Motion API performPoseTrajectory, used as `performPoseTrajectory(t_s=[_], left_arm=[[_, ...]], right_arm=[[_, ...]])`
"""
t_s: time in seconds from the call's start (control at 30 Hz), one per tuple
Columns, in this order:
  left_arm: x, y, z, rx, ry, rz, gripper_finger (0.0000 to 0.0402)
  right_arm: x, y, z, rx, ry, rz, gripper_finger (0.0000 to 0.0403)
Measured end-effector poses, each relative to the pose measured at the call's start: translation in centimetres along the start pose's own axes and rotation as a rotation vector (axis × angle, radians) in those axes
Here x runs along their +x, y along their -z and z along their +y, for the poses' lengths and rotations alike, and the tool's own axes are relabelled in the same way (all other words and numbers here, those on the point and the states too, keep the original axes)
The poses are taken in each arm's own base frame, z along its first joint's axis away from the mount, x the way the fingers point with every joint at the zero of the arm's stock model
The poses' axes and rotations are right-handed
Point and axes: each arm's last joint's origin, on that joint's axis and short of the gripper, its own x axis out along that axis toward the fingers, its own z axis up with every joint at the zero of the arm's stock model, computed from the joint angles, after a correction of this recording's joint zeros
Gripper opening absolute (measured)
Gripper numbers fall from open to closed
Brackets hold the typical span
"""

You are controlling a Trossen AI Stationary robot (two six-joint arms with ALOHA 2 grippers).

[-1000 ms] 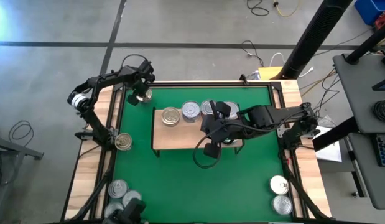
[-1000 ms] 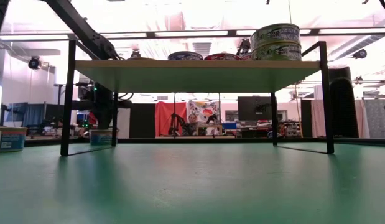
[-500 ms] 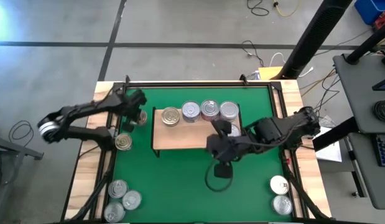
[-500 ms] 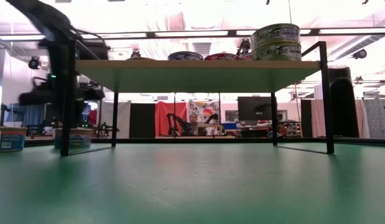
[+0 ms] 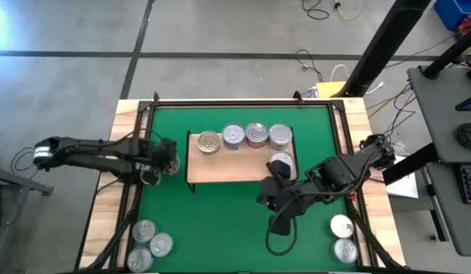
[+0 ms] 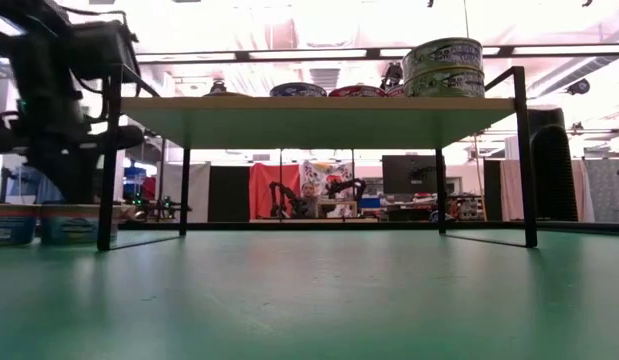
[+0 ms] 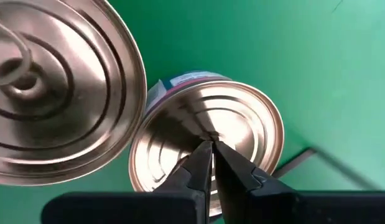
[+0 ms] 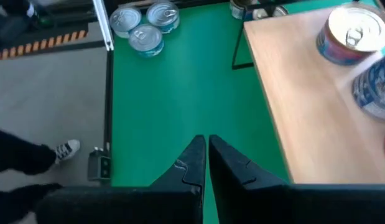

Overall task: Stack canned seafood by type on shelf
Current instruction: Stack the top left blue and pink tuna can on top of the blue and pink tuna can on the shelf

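My left gripper point(image 7: 211, 142) is shut and points down at a tin point(image 7: 208, 149) on the green mat, off the shelf's left end. A second tin point(image 7: 55, 93) stands right beside it. In the low view both tins point(image 6: 74, 222) point(image 6: 14, 222) rest on their bases. The light-wood shelf point(image 5: 227, 164) carries several tins point(image 5: 233, 135); two of them are stacked point(image 6: 442, 67). My right gripper point(image 8: 204, 142) is shut with nothing in it, up above the mat just near of the shelf's right part point(image 5: 279, 224). My left gripper has its shut fingertips point(image 7: 201, 155) on the middle of the tin's ringed lid point(image 7: 212, 132). They come from above, pointing steeply down. The tin stands upright with its base on the mat.
Three tins point(image 5: 147, 243) sit at the mat's near left corner, also in the right wrist view point(image 8: 145, 25). Two more point(image 5: 343, 237) sit at the near right. A black frame point(image 5: 338, 114) borders the mat. A person's shoe point(image 8: 64, 149) shows beyond the table.
My left gripper has swept from the mat's far left corner toward the near edge, past the shelf's left end. A tin slid along the mat with it and now stands beside the other tin. My right gripper has drawn back off the shelf toward the near right, still shut.
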Motion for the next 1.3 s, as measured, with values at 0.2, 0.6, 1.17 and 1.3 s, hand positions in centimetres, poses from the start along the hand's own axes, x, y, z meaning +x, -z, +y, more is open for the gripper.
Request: performPoseTrajectory(t_s=[0.2, 0.6, 1.17, 1.3], left_arm=[[-0.5, 1.3, 2.7, 0.204, -0.057, 0.015, 0.0004], [-2.4, 3.4, 7.8, 0.615, -0.137, 0.095, 0.0004], [-3.3, 10.8, 12.7, 1.246, -0.033, 0.07, 0.0004], [-3.5, 15.1, 13.8, 1.456, 0.018, 0.087, 0.0004]], right_arm=[[0.0, -0.2, -0.1, 0.1, 0.027, -0.036, 0.0012], [0.6, -0.9, 1.7, 0.371, 0.003, -0.182, 0.0012], [6.4, 0.6, 5.1, 0.466, 0.048, -0.158, 0.0012], [6.4, 0.0, 5.2, 0.426, 0.048, -0.223, 0.0012]])
